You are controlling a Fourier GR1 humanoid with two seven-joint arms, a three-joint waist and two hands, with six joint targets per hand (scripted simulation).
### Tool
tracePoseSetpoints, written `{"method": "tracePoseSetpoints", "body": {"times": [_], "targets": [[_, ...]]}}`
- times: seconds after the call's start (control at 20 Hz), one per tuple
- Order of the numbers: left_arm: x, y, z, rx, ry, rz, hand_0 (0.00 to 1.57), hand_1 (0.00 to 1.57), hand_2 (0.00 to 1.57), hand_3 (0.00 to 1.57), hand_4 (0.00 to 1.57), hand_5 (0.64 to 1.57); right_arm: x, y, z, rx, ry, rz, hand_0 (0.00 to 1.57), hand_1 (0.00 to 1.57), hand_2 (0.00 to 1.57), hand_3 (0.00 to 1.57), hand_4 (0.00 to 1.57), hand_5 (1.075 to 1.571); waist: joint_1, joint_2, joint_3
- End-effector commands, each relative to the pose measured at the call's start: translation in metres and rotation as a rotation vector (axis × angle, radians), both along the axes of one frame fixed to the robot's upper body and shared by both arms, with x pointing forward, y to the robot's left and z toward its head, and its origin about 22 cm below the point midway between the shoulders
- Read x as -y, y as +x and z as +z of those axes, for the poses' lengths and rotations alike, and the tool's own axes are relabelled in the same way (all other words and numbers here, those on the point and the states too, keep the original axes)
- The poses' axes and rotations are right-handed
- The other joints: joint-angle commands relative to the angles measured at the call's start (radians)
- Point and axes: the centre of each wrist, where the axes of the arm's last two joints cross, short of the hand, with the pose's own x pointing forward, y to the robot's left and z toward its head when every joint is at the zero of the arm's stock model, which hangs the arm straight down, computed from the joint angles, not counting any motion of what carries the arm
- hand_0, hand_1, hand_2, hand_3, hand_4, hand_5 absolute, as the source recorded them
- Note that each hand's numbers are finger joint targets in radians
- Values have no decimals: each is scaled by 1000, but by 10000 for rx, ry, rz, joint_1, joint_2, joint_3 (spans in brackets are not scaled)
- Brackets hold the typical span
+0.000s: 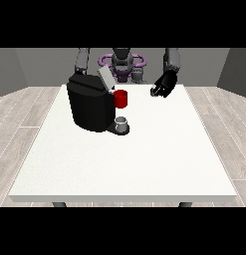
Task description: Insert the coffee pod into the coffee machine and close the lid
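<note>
Hand at view's right [163,85] hovers, fingers perhaps curled; other hand hidden.

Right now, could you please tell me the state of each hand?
Hand at the view's right: raised above the table, fingers cannot be told.
Hand at the view's left: not visible.

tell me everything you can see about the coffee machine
The coffee machine is a bulky, glossy black block standing upright on the white table, at the view's left and nearer the robot than the camera. Its grey lid is tilted up, open. A red thing at the machine sits at its front; below, a small grey cup-like thing stands on a dark base. No hand touches it.
</note>
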Motion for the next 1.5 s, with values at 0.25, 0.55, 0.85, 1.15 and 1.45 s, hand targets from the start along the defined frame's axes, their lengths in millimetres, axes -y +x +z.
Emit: {"method": "tracePoseSetpoints", "body": {"times": [0.25,0.55,0.85,1.15,1.45], "targets": [[13,19,43,-17,-111,-134,1418,1418,1400,1334,534,1571,-11,2,4,107,35,609,0,0,0,0,0,1571,-404,-217,-3],[52,37,105,664,-573,-646,1416,1416,1421,1378,537,1571,-13,19,18,687,583,596,0,0,0,0,0,1571,-514,-123,2],[52,49,149,959,-1200,153,1202,1202,1240,1256,491,1571,-11,23,33,1323,386,707,0,0,0,0,0,1571,-1177,221,1],[39,53,185,2048,-1037,808,1155,1155,1247,1266,484,1571,-14,32,61,1996,178,1159,0,0,0,0,0,1571,-2092,1055,-1],[18,54,215,2291,-1103,884,1239,1239,1290,1248,479,1571,-16,50,105,2521,432,1006,0,0,0,0,186,1571,-2242,1516,-3]]}}
